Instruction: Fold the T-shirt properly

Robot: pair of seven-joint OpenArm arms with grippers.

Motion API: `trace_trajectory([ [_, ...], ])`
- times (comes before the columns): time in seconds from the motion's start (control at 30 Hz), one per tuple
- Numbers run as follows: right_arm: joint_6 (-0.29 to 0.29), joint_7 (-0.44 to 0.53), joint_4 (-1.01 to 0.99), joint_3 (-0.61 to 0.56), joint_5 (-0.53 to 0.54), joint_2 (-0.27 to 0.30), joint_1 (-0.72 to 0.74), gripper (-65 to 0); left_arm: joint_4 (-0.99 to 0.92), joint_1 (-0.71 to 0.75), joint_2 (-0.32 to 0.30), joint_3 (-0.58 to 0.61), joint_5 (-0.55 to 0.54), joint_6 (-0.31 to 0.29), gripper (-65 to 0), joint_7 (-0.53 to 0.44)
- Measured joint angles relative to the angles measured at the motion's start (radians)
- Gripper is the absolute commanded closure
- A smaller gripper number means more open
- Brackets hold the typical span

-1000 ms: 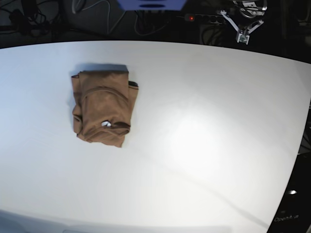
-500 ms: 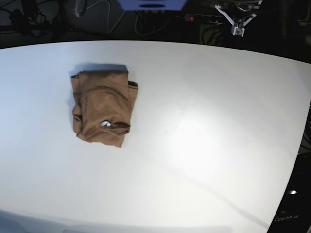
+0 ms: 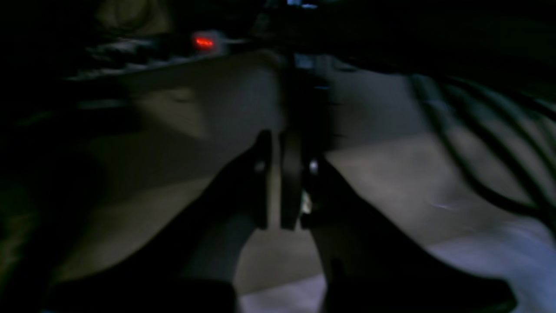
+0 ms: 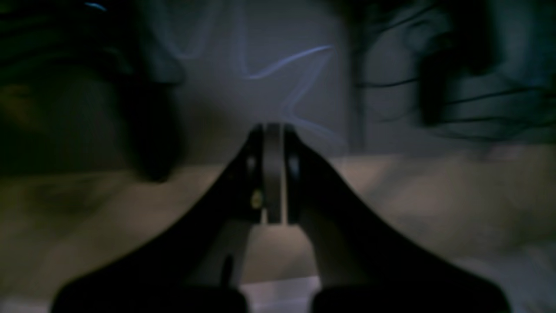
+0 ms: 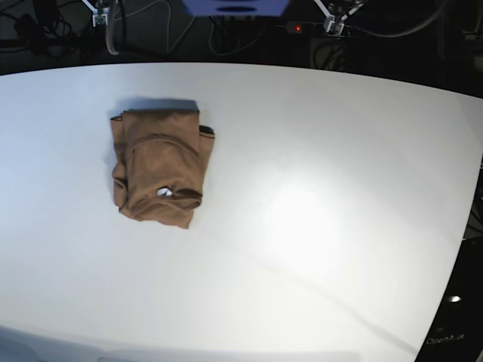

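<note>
The brown T-shirt (image 5: 160, 167) lies folded into a compact bundle on the left part of the white table (image 5: 317, 211), with its small white label (image 5: 164, 192) showing near the front. Both grippers are beyond the table's back edge, far from the cloth. In the base view my left gripper (image 5: 332, 24) shows at the top right of centre and my right gripper (image 5: 98, 16) at the top left. Seen from the wrist views, the left gripper (image 3: 278, 145) and right gripper (image 4: 273, 130) are shut with nothing between their fingers. Neither wrist view shows the T-shirt.
Behind the table is a dark area with cables, a power strip with a red light (image 5: 298, 29) and a blue-grey device (image 5: 234, 6). The table's curved edge runs down the right side (image 5: 472, 226).
My left gripper has moved down and to the left behind the table's back edge. The right gripper has come into view at the top left. The T-shirt has not moved.
</note>
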Motion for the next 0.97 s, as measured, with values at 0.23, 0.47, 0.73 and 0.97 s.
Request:
trace_trajectory([
  [0.23,-0.139,0.0,-0.005,0.0,-0.138,-0.045,0.024,-0.6,0.0,-0.025,0.05,-0.007,-0.007,0.273,-4.1,0.124],
  [0.47,-0.237,-0.004,-0.003,0.006,-0.142,-0.052,0.043,-0.6,0.002,-0.08,0.048,-0.007,-0.008,0.325,-4.2,0.127],
  [0.73,-0.289,-0.048,-0.054,0.006,-0.138,-0.072,0.098,-0.7,0.0,-0.088,0.02,-0.006,-0.05,0.326,-4.4,0.128],
  [0.97,-0.296,-0.05,-0.051,0.007,-0.137,-0.063,0.103,-0.7,0.0,-0.104,0.022,-0.004,-0.049,0.325,-4.5,0.124],
])
